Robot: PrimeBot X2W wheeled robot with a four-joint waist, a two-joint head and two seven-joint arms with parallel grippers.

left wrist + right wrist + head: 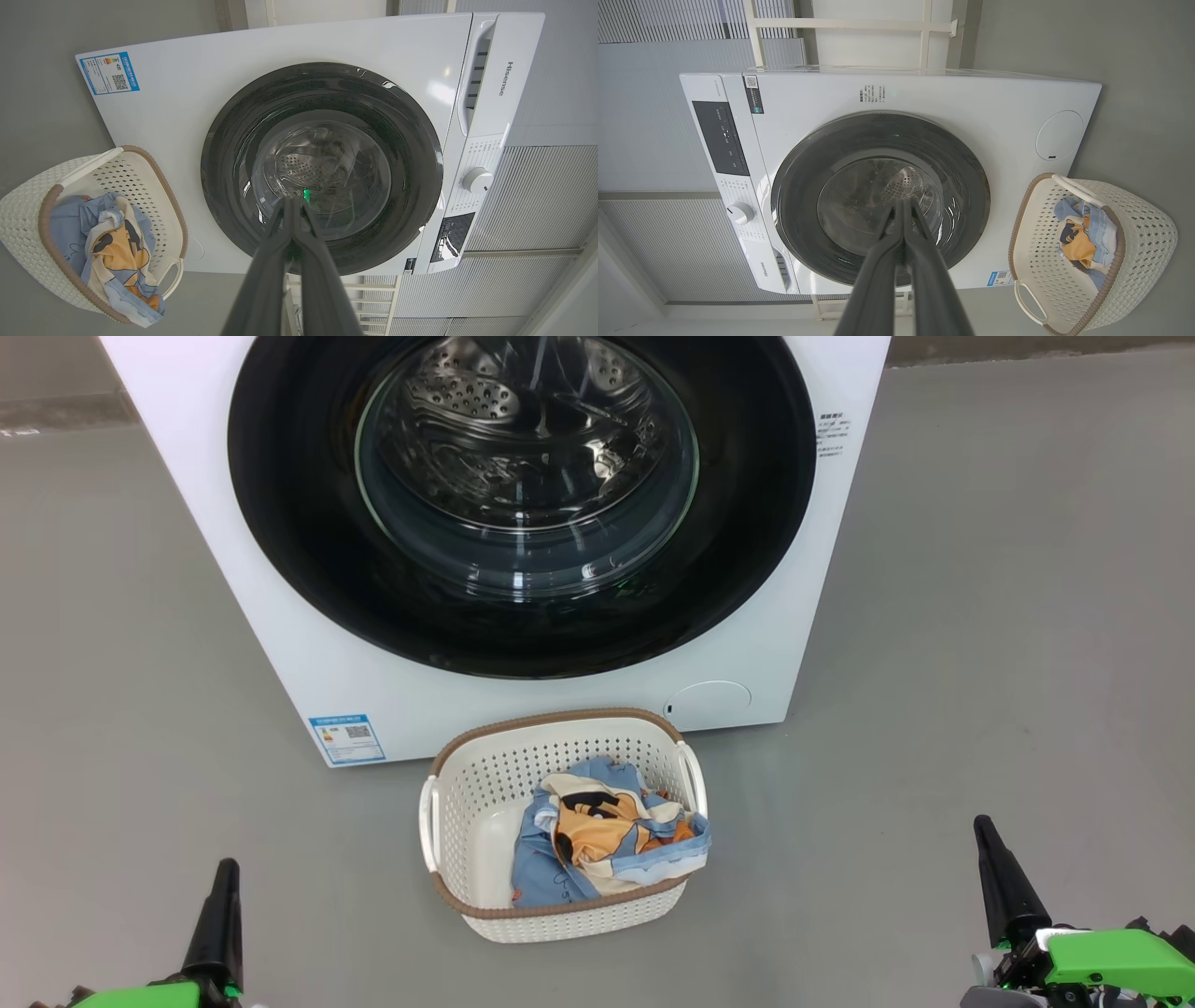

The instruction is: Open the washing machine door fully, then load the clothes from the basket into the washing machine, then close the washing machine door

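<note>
Start state: washing machine door [523,499] shut; nothing loaded yet.
The basket [560,915] sits on the floor just in front of the washing machine [747,653], below the door, so the clothes [607,835] need only a short lift; left tool [292,205] and right tool [903,205] closed, empty, back from the machine, aimed at the door; opening comes first.

Floor [990,616]: plain grey, smooth and matt, the same on both sides in the head view. Standing directly on it: the washing machine [299,653], white body, lower front edge meeting the floor. Close before that edge, roughly centred on the machine's front, the basket [579,924] sits upright on the floor. Contact between basket and machine cannot be determined.
</note>
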